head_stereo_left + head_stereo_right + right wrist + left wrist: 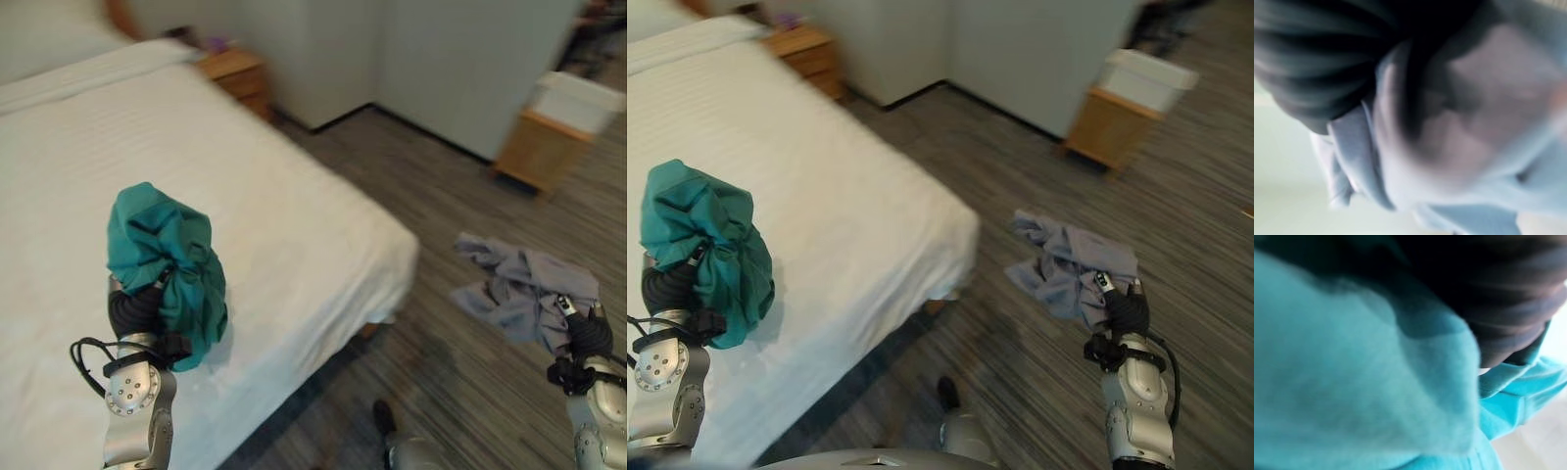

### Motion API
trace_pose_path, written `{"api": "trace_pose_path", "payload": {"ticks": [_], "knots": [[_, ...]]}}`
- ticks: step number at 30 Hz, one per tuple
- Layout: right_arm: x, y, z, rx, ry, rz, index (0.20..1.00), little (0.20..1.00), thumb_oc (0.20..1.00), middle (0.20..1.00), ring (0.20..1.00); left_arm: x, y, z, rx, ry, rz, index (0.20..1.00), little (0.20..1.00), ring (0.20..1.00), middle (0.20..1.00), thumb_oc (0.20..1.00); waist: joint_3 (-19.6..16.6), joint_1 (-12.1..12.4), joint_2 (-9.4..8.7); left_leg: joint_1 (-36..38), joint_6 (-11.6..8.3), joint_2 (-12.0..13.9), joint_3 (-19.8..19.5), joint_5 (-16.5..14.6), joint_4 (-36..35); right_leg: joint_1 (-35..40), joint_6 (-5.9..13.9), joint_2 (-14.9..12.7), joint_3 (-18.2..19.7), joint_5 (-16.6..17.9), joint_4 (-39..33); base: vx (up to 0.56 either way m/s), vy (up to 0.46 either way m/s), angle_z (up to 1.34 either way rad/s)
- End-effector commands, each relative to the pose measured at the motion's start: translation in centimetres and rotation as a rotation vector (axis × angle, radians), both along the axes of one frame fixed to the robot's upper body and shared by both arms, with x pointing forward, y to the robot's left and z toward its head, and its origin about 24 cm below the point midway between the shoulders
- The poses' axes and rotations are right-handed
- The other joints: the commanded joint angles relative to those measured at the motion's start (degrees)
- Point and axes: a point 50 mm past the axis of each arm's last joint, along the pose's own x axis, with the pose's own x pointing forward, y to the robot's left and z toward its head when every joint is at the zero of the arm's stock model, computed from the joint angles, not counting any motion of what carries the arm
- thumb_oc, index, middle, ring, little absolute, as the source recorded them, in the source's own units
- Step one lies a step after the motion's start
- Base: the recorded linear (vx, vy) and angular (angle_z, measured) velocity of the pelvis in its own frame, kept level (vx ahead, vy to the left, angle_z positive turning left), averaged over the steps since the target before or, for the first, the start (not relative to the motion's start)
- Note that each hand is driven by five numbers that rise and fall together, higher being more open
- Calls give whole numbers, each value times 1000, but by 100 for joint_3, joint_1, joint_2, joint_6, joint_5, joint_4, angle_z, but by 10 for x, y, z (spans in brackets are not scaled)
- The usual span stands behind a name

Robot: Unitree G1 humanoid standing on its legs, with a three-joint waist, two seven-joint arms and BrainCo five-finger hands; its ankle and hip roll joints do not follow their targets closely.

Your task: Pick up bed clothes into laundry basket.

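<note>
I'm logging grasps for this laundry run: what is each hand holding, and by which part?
The left hand carries a bunched teal garment draped over it; the right hand carries a grey garment by its near edge. Fingers are visible against the cloth.

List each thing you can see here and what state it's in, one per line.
Teal cloth garment: bunched, draped over the left hand, lifted above the bed.
Grey cloth garment: crumpled, hanging from the right hand over the floor.
White-sheeted bed: made, smooth.
White laundry basket: upright on a small wooden stand.
</note>
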Motion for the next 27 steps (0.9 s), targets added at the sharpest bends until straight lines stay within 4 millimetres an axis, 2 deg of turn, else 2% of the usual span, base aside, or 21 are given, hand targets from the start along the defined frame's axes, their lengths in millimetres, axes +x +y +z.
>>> {"api": "trace_pose_path", "payload": {"ticks": [1,2,3,4,5,6,7,8,9,10,11,12,14,15,16,18,22,24,27], "knots": [[11,1,52,-178,-207,53,200,200,200,200,200,10,-6,41,87,-180,-80,200,200,200,200,200,78,101,450,442,-694,644,-508,782,-1148,492,449,-554,-1632,356,831,-380,251,-255],[11,7,51,-197,-192,92,200,200,200,200,200,10,-6,37,49,-175,-79,200,200,200,200,200,70,127,431,396,-626,634,-43,874,-1129,695,334,-433,-2126,-2,1370,-362,196,-190],[12,9,51,-208,-187,103,200,200,200,200,200,10,-4,36,45,-172,-68,200,200,200,200,200,45,175,433,373,-602,645,174,895,-1113,817,275,-405,-2423,-196,1520,-289,123,-231],[12,9,52,-208,-188,103,200,200,200,200,200,10,-4,37,45,-172,-68,200,200,200,200,200,47,186,428,366,-603,644,190,924,-1122,798,260,-403,-2413,-180,1522,-320,-102,-243],[16,22,47,-168,-185,147,200,200,200,200,200,5,-2,35,38,-164,-59,200,200,200,200,200,-66,325,285,248,-616,636,651,969,-1029,1236,228,-200,-2489,-436,1013,-251,-135,-258],[16,23,47,-167,-185,147,200,200,200,200,200,5,-2,35,39,-164,-59,200,200,200,200,200,-72,353,278,234,-618,647,686,1000,-1026,1250,210,-175,-2467,-353,920,-261,-223,-250],[15,26,44,-125,-196,160,200,200,200,200,200,6,-3,33,25,-167,-56,200,200,200,200,200,-96,344,237,163,-658,650,717,1032,-939,1364,176,-93,-2251,-294,561,1,-214,-182],[16,28,42,-107,-187,172,200,200,200,200,200,10,-7,31,-9,-169,-68,200,200,200,200,200,-111,332,166,38,-735,758,717,1089,-639,1476,113,-3,-2062,-239,329,12,-294,-142],[16,29,42,-104,-187,185,200,200,200,200,200,14,-11,29,-41,-170,-86,200,200,200,200,200,-72,311,116,-67,-813,857,738,1164,-318,1547,57,30,-2026,-223,247,5,-283,-51],[16,31,43,-103,-185,213,200,200,200,200,200,18,-19,21,-90,-154,-123,200,200,200,200,200,55,318,71,-255,-891,974,471,1229,218,1714,-32,79,-1947,-227,142,-55,-183,-8],[17,32,42,-110,-173,221,200,200,200,200,200,21,-24,18,-102,-144,-135,200,200,200,200,200,110,385,58,-403,-912,905,113,1318,381,1732,-66,77,-1857,-220,129,-66,-101,-7],[17,31,42,-111,-175,220,200,200,200,200,200,21,-24,18,-102,-145,-136,200,200,200,200,200,101,380,56,-441,-906,902,106,1355,380,1700,-73,75,-1865,-193,126,-30,-35,-19],[18,31,38,-101,-152,220,200,200,200,200,200,22,-30,13,-139,-131,-154,200,200,200,200,200,139,446,3,-683,-874,709,-411,1267,260,1736,-57,3,-1759,-178,86,-1,-39,-46],[17,31,37,-97,-147,218,200,200,200,200,200,21,-31,10,-151,-123,-157,200,200,200,200,200,119,441,-13,-730,-870,675,-482,1255,132,1752,-41,-18,-1742,-161,68,96,-16,-33],[12,28,33,-94,-125,215,200,200,200,200,200,18,-31,4,-155,-96,-159,200,200,200,200,200,48,414,8,-724,-863,578,-503,1320,-221,1799,-20,22,-1686,-118,2,109,2,-4],[10,27,30,-99,-106,217,200,200,200,200,200,17,-30,2,-155,-86,-154,200,200,200,200,200,9,410,48,-592,-825,479,-577,1265,-353,1806,-15,64,-1586,-139,13,99,55,-17],[10,26,25,-86,-96,194,200,200,200,200,200,17,-27,7,-128,-104,-137,200,200,200,200,200,-139,314,191,-111,-747,427,-511,1293,-965,1822,16,116,-1524,-134,-19,81,126,-31],[11,28,22,-80,-84,198,200,200,200,200,200,15,-20,14,-87,-124,-107,200,200,200,200,200,-139,323,223,-75,-677,342,-445,1224,-952,1836,51,57,-1545,-192,24,86,199,-15],[15,33,21,-81,-78,227,200,200,200,200,200,10,-7,14,-78,-121,-44,200,200,200,200,200,-115,417,214,-94,-608,275,-464,1089,-853,1874,87,-46,-1583,-254,75,84,147,17]]}}
